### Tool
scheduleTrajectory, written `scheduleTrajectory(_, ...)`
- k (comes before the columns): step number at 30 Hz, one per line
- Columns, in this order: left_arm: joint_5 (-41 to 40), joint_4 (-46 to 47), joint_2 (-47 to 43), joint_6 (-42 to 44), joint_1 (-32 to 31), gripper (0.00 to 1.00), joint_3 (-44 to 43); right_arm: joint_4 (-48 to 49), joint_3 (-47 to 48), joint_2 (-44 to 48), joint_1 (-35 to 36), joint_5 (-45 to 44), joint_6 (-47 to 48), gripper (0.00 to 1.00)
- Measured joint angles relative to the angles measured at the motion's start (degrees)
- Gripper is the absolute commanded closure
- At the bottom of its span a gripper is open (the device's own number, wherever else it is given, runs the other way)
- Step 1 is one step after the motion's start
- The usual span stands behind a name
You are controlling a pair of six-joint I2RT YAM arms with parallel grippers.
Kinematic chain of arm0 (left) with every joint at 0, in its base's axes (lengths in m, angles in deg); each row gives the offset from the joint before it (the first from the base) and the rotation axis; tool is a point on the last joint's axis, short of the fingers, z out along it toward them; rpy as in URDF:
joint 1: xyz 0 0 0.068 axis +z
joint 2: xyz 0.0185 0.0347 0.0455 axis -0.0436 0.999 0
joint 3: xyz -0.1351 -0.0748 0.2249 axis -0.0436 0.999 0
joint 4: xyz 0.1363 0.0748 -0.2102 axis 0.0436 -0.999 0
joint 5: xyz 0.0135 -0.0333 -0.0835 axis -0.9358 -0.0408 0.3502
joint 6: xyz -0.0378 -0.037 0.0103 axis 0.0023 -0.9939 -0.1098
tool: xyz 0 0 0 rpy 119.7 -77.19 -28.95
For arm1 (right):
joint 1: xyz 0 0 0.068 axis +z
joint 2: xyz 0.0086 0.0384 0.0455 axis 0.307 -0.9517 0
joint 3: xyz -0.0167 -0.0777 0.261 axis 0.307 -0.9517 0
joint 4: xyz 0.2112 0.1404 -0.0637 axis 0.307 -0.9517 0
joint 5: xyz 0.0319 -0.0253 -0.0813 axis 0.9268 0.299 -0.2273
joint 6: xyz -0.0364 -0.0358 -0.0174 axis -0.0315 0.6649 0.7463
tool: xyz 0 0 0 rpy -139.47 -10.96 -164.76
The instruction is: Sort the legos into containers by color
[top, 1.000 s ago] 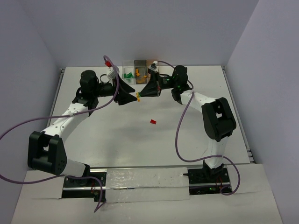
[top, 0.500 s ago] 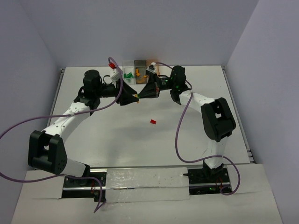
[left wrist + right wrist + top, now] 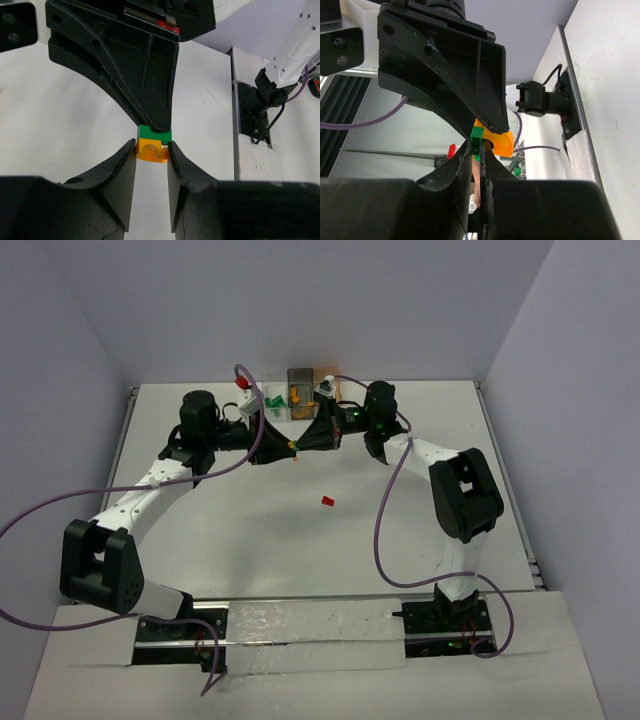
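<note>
A green brick and an orange-yellow brick are joined and held in the air between both grippers. My left gripper is shut on the orange-yellow brick. My right gripper is shut on the green brick, with the orange-yellow brick sticking out past it. The two grippers meet tip to tip just in front of the containers. A red brick lies alone on the table. The clear box holds green bricks, and the dark grey box holds orange-yellow ones. The orange-tinted box is mostly hidden.
The three boxes stand in a row at the table's back edge, right behind the grippers. Purple cables loop from both arms over the table. Grey walls close in the back and both sides.
My left gripper has closed on the orange-yellow brick. The two now meet at the joined bricks. The red brick has not moved.
</note>
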Motion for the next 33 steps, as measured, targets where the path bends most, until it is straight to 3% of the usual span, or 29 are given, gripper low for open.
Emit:
scheduleTrajectory(5, -0.4, -0.9, 0.0, 0.5, 0.0, 1.00, -0.2, -0.5, 0.0, 0.0, -0.3, 0.0, 0.4, 1.00)
scheduleTrajectory(21, -5.1, -3.3, 1.2, 3.3, 1.4, 1.00, -0.2, -1.0, 0.0, 0.5, -6.3, 0.5, 1.1, 1.00)
scheduleTrajectory(26, -12.8, -2.7, 6.6, 2.8, 1.6, 1.00, -4.4, -2.7, 0.0, 1.4, -8.5, 0.4, 3.8, 1.00)
scheduleTrajectory(28, -17.2, -2.3, 11.4, 2.2, 1.6, 1.00, -9.4, -8.6, 0.4, 2.1, -9.8, -0.3, 8.7, 1.00)
scheduleTrajectory(33, -28.2, 0.8, 25.7, -0.1, 1.6, 1.00, -24.9, -34.8, 6.0, 3.0, -12.3, -5.9, 28.8, 1.00)
